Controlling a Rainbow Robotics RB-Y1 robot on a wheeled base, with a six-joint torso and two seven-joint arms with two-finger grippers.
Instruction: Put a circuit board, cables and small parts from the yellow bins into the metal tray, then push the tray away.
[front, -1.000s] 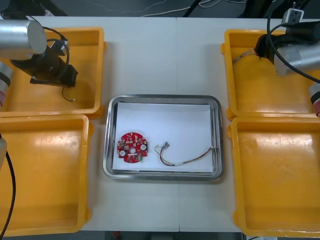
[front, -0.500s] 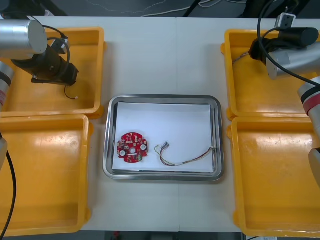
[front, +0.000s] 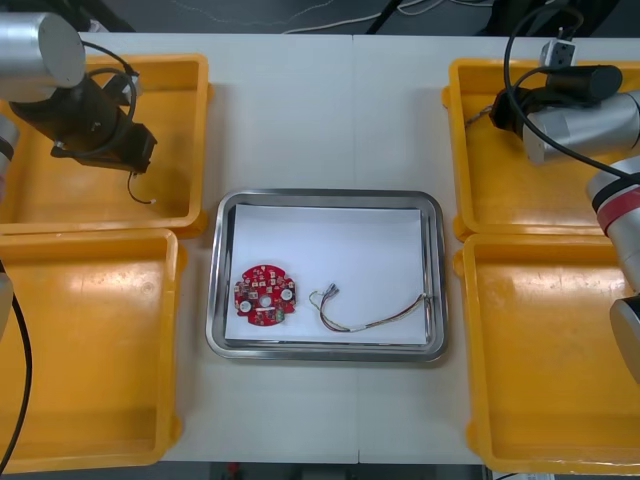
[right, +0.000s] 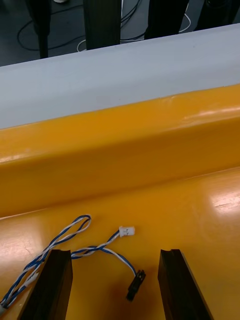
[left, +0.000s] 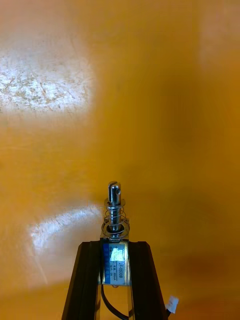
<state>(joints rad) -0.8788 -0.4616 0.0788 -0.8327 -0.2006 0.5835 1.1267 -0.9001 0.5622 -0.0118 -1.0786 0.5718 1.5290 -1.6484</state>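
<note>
Shiny steel rims the rectangular metal tray, white inside, which holds a round red circuit board and a thin looping cable. Left of the tray, the left hand is clamped on a small metal part with a coiled spring, over a glossy yellow bin. Right of the tray, the right hand, fingers apart, hangs above a twisted blue and white cable with a white plug and a black connector.

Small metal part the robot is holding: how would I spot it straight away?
Look at the far yellow bin on the robot's left, where the left gripper hangs. Between its black fingers sits the small metal part, a shiny pin ringed by a spring. It alone is held: the right gripper stands open over a blue and white cable.
</note>
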